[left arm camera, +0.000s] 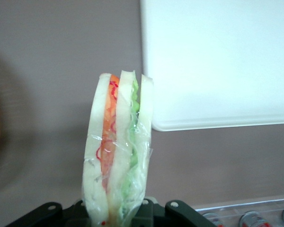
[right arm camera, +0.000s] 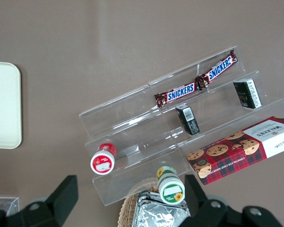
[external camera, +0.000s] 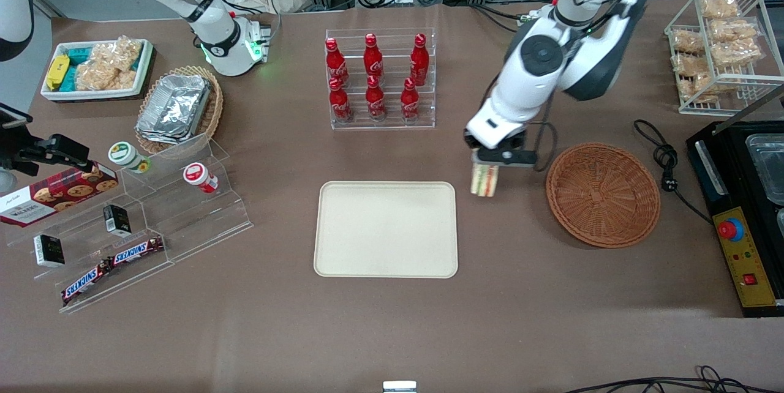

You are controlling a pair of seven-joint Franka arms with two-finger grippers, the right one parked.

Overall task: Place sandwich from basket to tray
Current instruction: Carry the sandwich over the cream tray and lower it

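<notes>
The gripper (external camera: 487, 163) is hanging above the brown table (external camera: 392, 332), in the gap between the tray (external camera: 386, 229) and the basket (external camera: 603, 193). Its fingers are closed on the sandwich (external camera: 484, 180), pinching the upper end of the wedge so that the rest is hanging down below them, clear of the tabletop. In the wrist view the sandwich (left arm camera: 117, 151) is standing on edge between the black finger bases, showing three pale bread slices with an orange-red layer and a green layer between them, all under clear wrap. The wrap is crinkling near the grasp.

The sandwich is sitting just beside the tray's edge on the working arm's side, not yet over it; the tray's rounded corner (left arm camera: 161, 124) is showing close to the bread in the wrist view. The basket is lying nearby toward the working arm's end of the table, with nothing visible in it.

Farther from the front camera than the tray, a clear rack (external camera: 380, 81) is holding six red bottles (external camera: 375, 99). Toward the parked arm's end, a stepped clear stand (external camera: 153, 221) is carrying Snickers bars (external camera: 138, 251) and small jars (external camera: 200, 177). A wire rack of bagged snacks (external camera: 719, 44) is standing toward the working arm's end of the table, farther from the front camera than the basket.
</notes>
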